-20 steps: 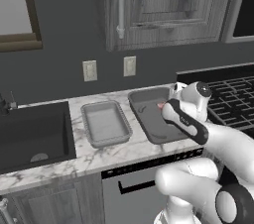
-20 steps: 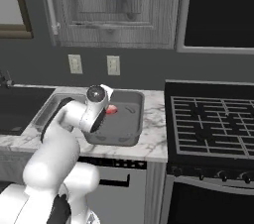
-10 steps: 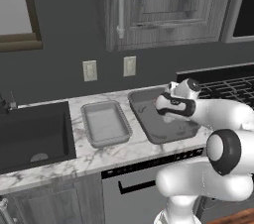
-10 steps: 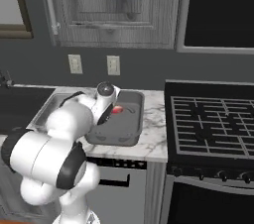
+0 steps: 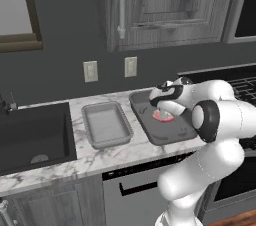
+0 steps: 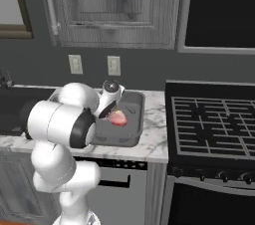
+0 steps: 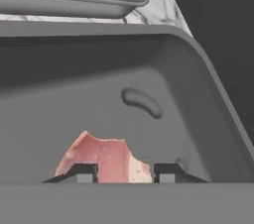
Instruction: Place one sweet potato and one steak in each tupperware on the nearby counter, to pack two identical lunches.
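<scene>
Left base: steak (image 5: 163,116) lies in the tupperware (image 5: 165,134) nearer the stove. Right base: gripper (image 6: 110,111) just over it. Hand: tips (image 7: 80,172) straddle steak, jaws apart, grip unclear. Likely floppy, slick; pinch mid-edge.

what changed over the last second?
The arm swung over the right tupperware and lowered the end effector into it; the jaws have parted around the steak, which now lies on the tray floor. The left tupperware, counter and base stayed put.
</scene>
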